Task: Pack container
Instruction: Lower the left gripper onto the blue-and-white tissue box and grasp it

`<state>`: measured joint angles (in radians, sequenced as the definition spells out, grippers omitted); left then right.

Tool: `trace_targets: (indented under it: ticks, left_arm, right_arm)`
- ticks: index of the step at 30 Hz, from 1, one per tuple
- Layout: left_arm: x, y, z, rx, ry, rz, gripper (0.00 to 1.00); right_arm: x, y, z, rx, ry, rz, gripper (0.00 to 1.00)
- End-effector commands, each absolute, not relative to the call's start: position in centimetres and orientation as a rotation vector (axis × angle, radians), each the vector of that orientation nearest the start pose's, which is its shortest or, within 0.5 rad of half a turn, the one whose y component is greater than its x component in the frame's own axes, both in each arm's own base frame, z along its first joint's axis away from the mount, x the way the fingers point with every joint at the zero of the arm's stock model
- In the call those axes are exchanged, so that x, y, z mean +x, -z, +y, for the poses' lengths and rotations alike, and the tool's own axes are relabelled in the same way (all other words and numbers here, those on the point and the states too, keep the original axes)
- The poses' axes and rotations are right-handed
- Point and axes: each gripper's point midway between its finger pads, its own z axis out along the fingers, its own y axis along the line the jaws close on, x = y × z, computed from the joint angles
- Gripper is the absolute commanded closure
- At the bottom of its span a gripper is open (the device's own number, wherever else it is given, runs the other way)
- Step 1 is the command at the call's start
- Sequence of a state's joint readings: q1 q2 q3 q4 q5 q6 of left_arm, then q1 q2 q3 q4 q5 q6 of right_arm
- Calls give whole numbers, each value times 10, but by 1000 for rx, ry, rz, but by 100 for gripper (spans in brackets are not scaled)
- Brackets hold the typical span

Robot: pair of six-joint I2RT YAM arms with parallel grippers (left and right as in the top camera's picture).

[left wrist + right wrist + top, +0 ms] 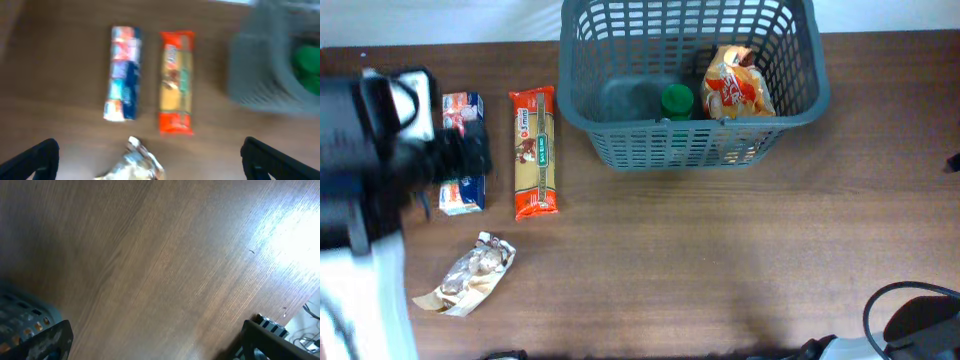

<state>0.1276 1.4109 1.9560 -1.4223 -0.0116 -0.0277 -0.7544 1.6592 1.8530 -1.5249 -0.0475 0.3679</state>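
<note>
The dark grey basket stands at the back centre of the table. It holds a green-lidded jar and an orange snack bag. Left of it lie a red-and-yellow pasta pack, a blue-and-white box and a silvery snack bag. My left gripper is open and empty, above the silvery bag, with the box, pasta pack and basket ahead. My right gripper is open and empty over bare wood.
The left arm covers the far left of the table and part of the box. The right arm sits at the front right corner. A basket corner shows at the lower left of the right wrist view.
</note>
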Motion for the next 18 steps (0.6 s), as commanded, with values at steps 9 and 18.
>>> trace_targets:
  ticks: [9,18]
  left_arm:
    - [427,-233,144,-405,-210,2764,1]
    - [466,-117,127,-214,42,2966,1]
  right_arm:
    - [244,-247,-220,1548,0,2436,1]
    - [244,-247,-220,1548,0,2436,1]
